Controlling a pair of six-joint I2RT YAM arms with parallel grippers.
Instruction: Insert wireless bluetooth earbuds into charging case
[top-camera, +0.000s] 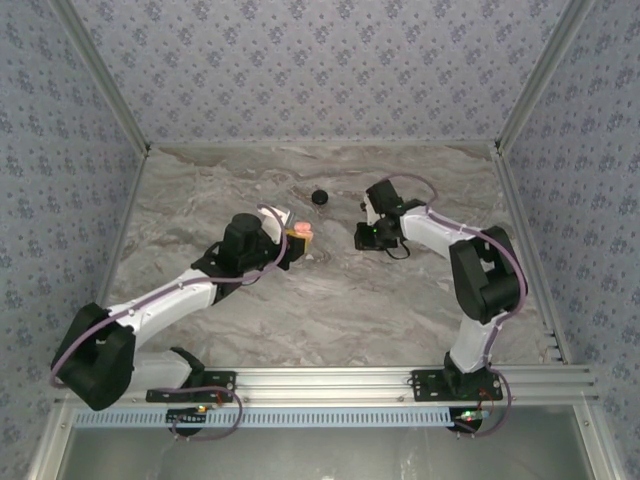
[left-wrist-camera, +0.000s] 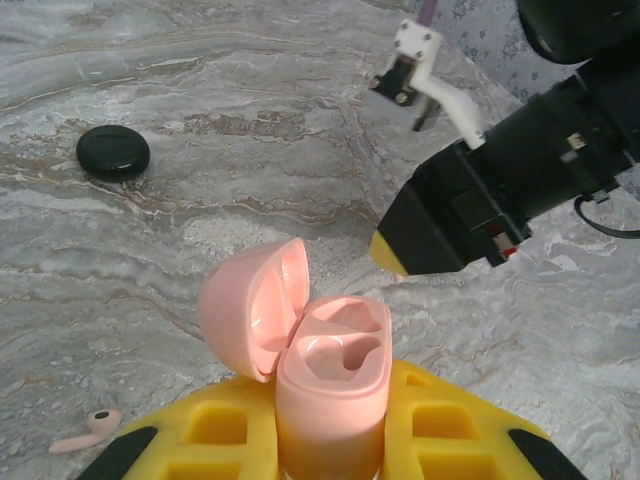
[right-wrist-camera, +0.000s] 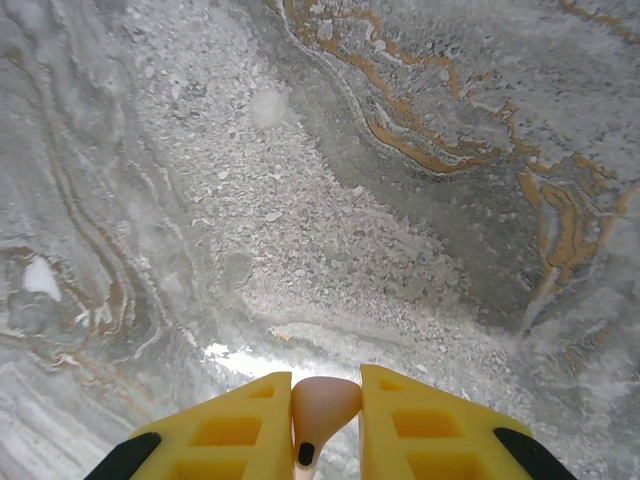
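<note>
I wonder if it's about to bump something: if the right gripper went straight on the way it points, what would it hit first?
The marble table top. The right gripper points down at bare stone, and the pink earbud pinched in it would probably touch first. How near is unclear.

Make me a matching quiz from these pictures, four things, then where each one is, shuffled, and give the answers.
1 case
2 earbud in left wrist view
3 earbud in right wrist view
4 black disc

A between the right jaws
B on the table, beyond the case
C in the left jaws, lid open
D on the table, beside the left jaws

Pairs: 1-C, 2-D, 3-A, 4-B
</note>
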